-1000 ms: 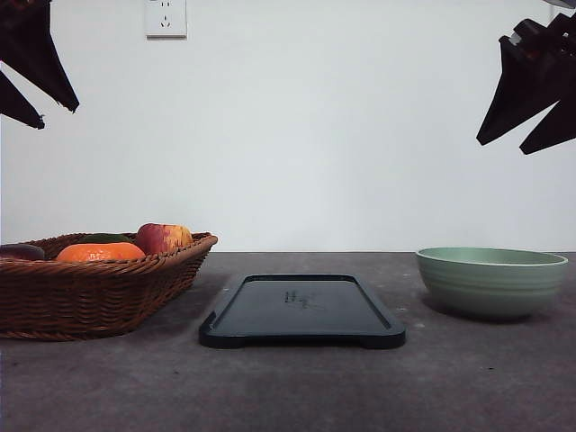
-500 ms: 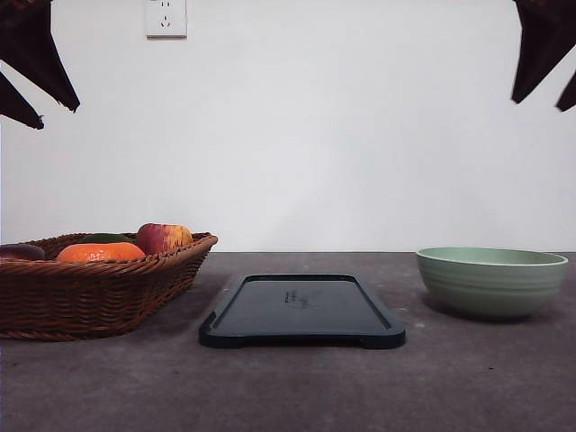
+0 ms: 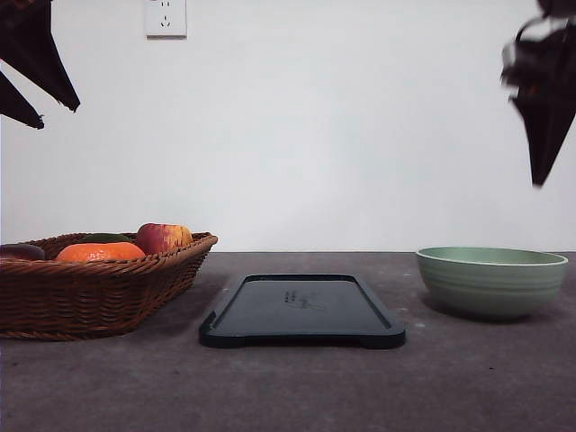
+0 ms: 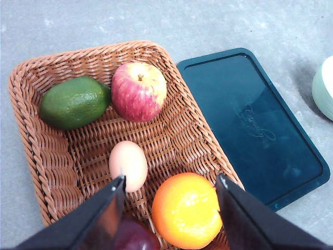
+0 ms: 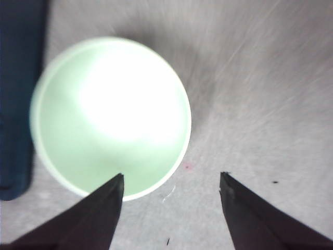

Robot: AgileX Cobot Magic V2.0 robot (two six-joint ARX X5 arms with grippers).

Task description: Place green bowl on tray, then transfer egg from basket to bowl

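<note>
the green bowl [image 3: 491, 281] sits on the bench [image 3: 288, 387] well right of the empty tray [image 3: 302, 309], almost directly beneath the right claw [image 5: 171, 183], whose fingers are spread wide, so that arm is nearer than the left claw [image 4: 170, 187], spread above the basket [image 4: 47, 156].

A staged test bench rather than a lived-in room: a bare grey table [image 3: 297, 387] stands against a blank white wall [image 3: 315, 135] whose single power socket [image 3: 166, 17] sits high above the fruit basket [image 3: 90, 288], itself beside a tray [image 3: 301, 310].
</note>
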